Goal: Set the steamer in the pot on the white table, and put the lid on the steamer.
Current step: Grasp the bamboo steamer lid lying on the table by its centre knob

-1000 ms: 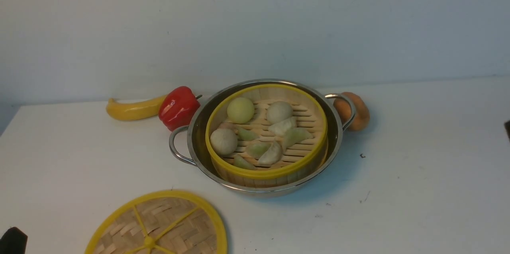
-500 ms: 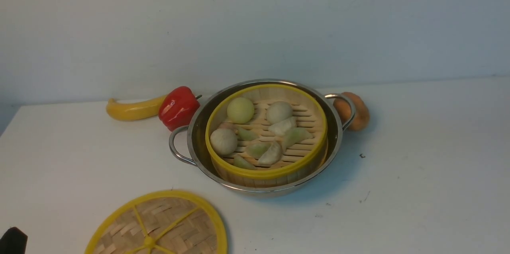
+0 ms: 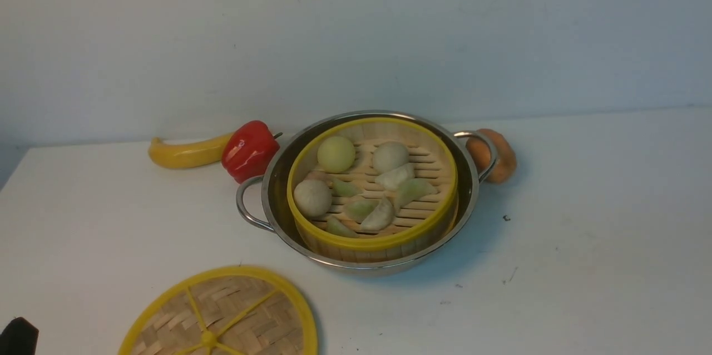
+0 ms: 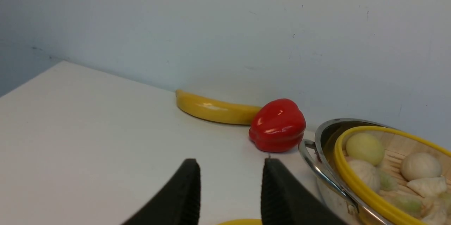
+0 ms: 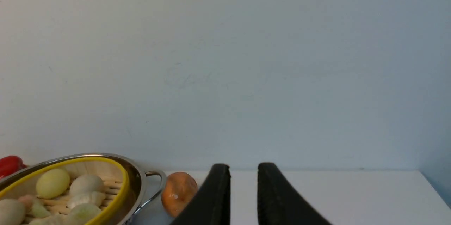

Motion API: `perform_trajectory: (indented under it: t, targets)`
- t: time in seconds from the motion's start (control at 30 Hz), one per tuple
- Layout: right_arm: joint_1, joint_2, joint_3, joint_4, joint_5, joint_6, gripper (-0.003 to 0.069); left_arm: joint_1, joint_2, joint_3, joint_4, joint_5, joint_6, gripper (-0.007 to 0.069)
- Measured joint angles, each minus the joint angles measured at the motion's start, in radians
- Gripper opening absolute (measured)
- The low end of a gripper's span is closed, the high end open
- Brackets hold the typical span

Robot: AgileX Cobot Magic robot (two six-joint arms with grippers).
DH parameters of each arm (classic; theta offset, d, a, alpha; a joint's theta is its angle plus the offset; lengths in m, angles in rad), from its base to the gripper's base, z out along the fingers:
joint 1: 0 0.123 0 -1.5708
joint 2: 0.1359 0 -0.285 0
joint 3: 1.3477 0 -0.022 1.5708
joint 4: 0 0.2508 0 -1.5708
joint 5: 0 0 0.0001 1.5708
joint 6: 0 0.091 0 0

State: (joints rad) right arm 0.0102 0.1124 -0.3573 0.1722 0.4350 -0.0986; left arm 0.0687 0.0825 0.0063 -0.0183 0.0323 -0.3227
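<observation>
The steamer (image 3: 370, 242), a bamboo basket with a yellow rim, sits inside the shiny pot (image 3: 470, 188) at the middle of the white table (image 3: 584, 232), with buns and dumplings in it. The lid (image 3: 233, 316) lies flat on the table at the near left, cut off by the picture's edge. My left gripper (image 4: 230, 163) hovers part open well above the lid's yellow rim (image 4: 239, 222), nothing between its fingers; the pot's handle (image 4: 319, 168) is beside it. My right gripper (image 5: 243, 166) is part open and empty, off to the right of the pot (image 5: 139, 179).
A yellow banana (image 3: 186, 153) and a red pepper (image 3: 249, 150) lie behind the pot on the left. An orange-brown fruit (image 3: 503, 157) rests behind the pot's right handle. The wall runs close behind them. A dark bit of my left arm (image 3: 16, 335) shows at the near left corner.
A dark tip at the front view's right edge one second ago has left the picture. The steamer, pot and lid have not moved.
</observation>
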Motion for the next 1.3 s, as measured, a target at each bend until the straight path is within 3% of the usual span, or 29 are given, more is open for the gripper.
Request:
perform_trajectory:
  t: [0.5,0.73,0.97,1.3]
  targets:
    - [-0.001,-0.111,0.310,-0.034,-0.125,0.000,0.0209,0.000,0.000,0.000,0.000,-0.001,0.000,0.0241]
    - [-0.001,-0.111,0.348,-0.048,-0.087,0.000,0.0233,0.000,0.000,0.000,0.000,-0.001,0.003,0.0241]
    - [-0.001,-0.111,0.360,-0.172,-0.045,0.000,0.0239,0.000,0.000,0.000,0.000,-0.001,0.003,0.0241]
    - [-0.001,-0.111,0.366,-0.147,-0.081,0.061,0.0239,0.000,0.000,0.000,0.000,-0.001,0.003,0.0241]
